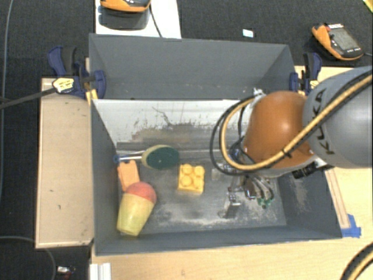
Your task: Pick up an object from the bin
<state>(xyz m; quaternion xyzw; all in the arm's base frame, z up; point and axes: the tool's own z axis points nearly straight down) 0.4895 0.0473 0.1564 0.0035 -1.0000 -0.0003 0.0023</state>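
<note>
As the jaws hang over bare bin floor (186, 216) right of the yellow brick (191, 178), their gap unreadable, closing here likely grabs nothing.

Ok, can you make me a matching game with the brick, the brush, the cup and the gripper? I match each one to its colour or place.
Things:
1. brick
2. brush
3. cup
4. gripper

Clues:
A. round green head
B. right of the brick, over bare bin floor
C. lying on its side in the near left corner
D. yellow with studs, near the middle

Pairs: 1-D, 2-A, 3-C, 4-B.
</note>
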